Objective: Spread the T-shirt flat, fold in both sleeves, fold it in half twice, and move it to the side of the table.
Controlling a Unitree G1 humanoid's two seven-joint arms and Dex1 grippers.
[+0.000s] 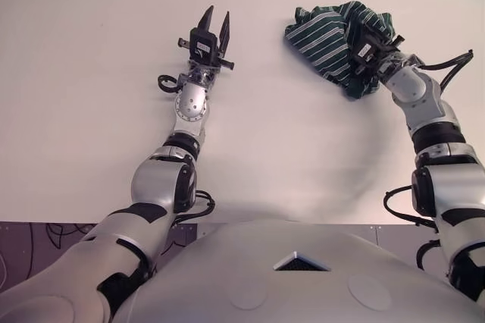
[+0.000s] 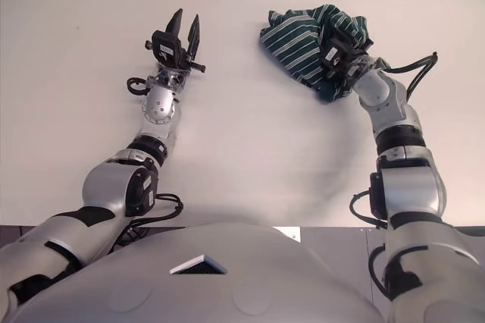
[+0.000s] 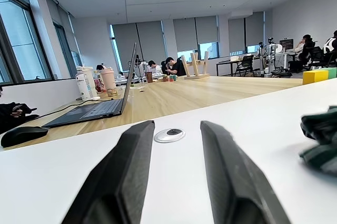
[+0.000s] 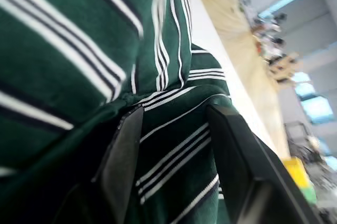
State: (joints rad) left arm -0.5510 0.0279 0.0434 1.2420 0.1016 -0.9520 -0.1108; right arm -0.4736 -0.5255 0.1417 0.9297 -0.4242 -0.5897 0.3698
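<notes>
T-shirt (image 1: 322, 39) is lying bunched in a green striped heap on the far right of the table (image 1: 91, 73), long axis slanting far-left to near-right, collar untraceable, with the right gripper (image 4: 174, 111) digging in, 2 fingers spread, and the left gripper (image 1: 217, 16) sitting well apart, spread, pointing away.

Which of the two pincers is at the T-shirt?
The right pincer, pushed into the striped T-shirt; the left pincer is open, apart from it.
</notes>
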